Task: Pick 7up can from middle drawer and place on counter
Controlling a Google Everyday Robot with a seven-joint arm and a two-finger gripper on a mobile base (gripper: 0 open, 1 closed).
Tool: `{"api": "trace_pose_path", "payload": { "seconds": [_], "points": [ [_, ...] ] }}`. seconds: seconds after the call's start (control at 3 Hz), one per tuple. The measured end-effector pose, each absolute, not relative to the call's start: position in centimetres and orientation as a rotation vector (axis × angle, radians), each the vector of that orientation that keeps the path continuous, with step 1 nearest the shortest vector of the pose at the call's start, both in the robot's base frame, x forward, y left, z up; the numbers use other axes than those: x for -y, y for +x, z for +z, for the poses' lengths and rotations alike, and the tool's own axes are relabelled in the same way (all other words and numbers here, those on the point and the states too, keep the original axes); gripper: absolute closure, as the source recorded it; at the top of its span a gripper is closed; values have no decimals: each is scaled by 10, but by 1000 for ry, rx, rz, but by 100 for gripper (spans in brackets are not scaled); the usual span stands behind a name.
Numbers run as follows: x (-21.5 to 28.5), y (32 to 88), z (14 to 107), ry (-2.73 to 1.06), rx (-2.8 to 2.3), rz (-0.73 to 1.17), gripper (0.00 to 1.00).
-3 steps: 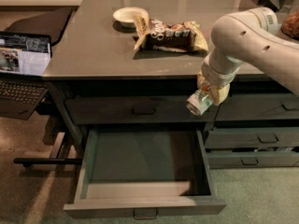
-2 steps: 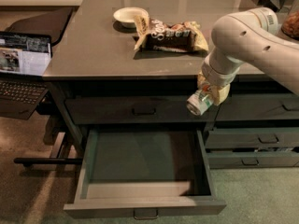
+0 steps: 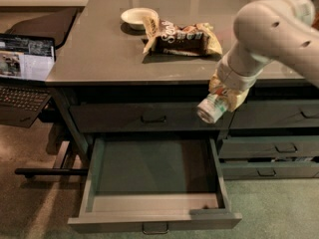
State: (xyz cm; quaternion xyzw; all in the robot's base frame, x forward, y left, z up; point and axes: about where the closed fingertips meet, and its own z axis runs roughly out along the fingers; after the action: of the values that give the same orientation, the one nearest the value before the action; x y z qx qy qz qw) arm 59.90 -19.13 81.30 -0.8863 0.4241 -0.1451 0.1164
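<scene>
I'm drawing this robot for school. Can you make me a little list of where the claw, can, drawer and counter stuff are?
claw: shut on the 7up can, just below the counter's front edge
7up can: tilted, in the air above the middle drawer's right side
middle drawer: pulled open, nothing inside
counter: snack bag and white bowl on it

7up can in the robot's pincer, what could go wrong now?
The pincer holds the 7up can tilted, below the counter edge. Lifted straight up, it might bump that edge. If it slips, it would likely drop toward the open middle drawer. The snack bag nearby could get nudged.
</scene>
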Motion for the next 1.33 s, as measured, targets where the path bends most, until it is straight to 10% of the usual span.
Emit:
{"api": "trace_pose_path", "payload": {
  "seconds": [1.33],
  "points": [
    [97,657,926,-2633,-1079,-405,100]
  ]
}}
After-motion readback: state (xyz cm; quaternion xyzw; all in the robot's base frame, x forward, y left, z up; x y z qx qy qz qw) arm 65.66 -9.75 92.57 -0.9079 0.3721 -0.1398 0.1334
